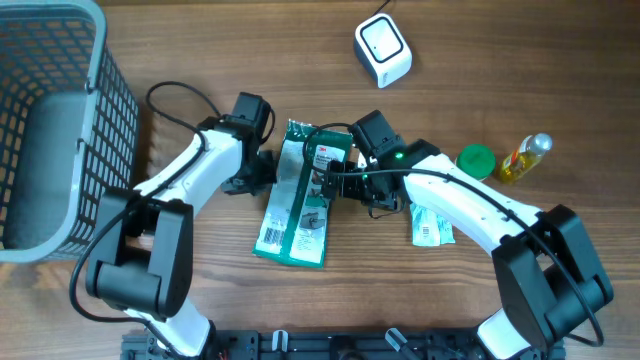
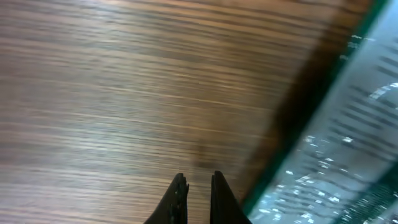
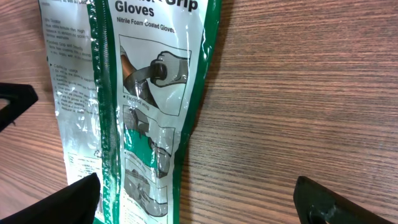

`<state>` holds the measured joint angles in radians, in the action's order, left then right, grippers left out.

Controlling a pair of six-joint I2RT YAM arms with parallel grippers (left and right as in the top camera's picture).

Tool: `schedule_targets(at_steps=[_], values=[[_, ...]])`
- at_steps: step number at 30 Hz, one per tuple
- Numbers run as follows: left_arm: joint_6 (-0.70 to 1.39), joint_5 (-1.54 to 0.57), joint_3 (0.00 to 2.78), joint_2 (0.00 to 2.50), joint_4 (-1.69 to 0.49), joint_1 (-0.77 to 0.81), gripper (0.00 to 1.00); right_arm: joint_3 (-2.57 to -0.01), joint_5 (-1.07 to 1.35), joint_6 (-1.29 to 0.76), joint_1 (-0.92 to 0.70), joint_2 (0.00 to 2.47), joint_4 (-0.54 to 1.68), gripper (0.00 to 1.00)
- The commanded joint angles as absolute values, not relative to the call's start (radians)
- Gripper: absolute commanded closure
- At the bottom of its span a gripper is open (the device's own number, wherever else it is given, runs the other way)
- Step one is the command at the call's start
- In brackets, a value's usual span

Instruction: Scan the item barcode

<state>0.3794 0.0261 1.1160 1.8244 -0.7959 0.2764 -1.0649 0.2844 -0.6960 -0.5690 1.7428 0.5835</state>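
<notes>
Wood-plank table (image 1: 400, 300), two-arm rig based at 6 o'clock. Nearest the base, the task's item, a green glove pack (image 1: 300, 205), lay flat at centre, long axis running 6 to 12. A white printed panel at its near end was prob. the barcode side, tho too small to read. The left gripper (image 2: 198, 186) sat with fingers pinched together on nothing, low over bare wood just beside the pack's 9 o'clock edge. The right gripper (image 3: 196, 186) hovered above the pack w/ fingers spread wide, nothing held. A small packet (image 1: 432, 228) lay at 4 o'clock, partly under the right arm.

Judged from this, the pick would go best w/ the right fingers straddling the pack's 3 o'clock edge toward its far end, clear of the white panel, so the code is not covered. The film looked slick and floppy, so a firm pinch and a slow lift seemed wise, then the panel turned toward the white scanner (image 1: 383, 52) at 1 o'clock.

Containers: the grey basket (image 1: 115, 100) at 9 o'clock was empty. At 3 o'clock sat a green-lidded tub (image 1: 476, 160), closed, contents hidden. Just beside it was a capped bottle (image 1: 523, 158) of yellow liquid, apparently on its side.
</notes>
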Motion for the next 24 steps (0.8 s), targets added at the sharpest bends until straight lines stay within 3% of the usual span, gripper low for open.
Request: schedule_targets(at_steps=[1, 24], values=[[0.41, 0.054, 1.13, 1.813, -0.837, 0.273, 0.95, -1.071, 0.292, -0.706, -0.571, 1.724, 0.586, 0.0], [0.426, -0.145, 1.029, 1.824, -0.883, 0.377, 0.92, -1.071, 0.292, -0.706, -0.571, 1.724, 0.611, 0.0]])
